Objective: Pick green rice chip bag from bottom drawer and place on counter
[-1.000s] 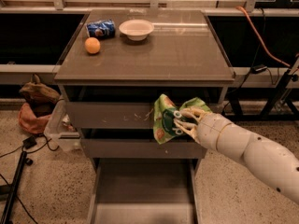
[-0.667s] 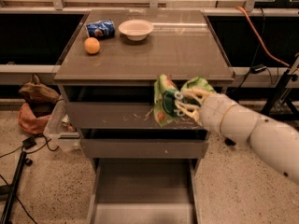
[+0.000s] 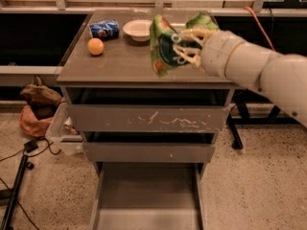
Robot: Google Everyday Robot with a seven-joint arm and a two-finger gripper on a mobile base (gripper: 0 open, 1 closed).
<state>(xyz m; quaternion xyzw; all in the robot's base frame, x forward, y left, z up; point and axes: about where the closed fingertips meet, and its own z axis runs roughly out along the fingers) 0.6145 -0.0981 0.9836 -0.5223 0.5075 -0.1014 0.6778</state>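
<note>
Low at the left edge of the frame, a brown and orange cloth bag (image 3: 37,107) slumps on the speckled floor, with dark cables (image 3: 19,152) trailing below it and a clear plastic bin (image 3: 61,134) just beside the cabinet's left side. Up on the counter (image 3: 120,63), in the upper left part of its top, a blue crushed can (image 3: 104,29) lies on its side with an orange (image 3: 96,46) near it toward the front edge, and a white bowl (image 3: 138,29) sits just right of the can. Right of the bowl, in the upper middle of the frame, the green rice chip bag (image 3: 161,42) stands on end over the counter's right half - crumpled, with an orange-tan corner pointing down; whether that corner touches the top cannot be told. The gripper (image 3: 179,49) has its pale fingers (image 3: 188,57) clamped on the bag's right side, and the thick white arm (image 3: 261,71) runs off to the right edge. Below the counter, at centre, comes the white-scratched drawer front (image 3: 148,120), then the plain middle front (image 3: 148,151), and at the bottom the bottom drawer (image 3: 146,195) - pulled out toward the camera, its flat grey floor showing.
</note>
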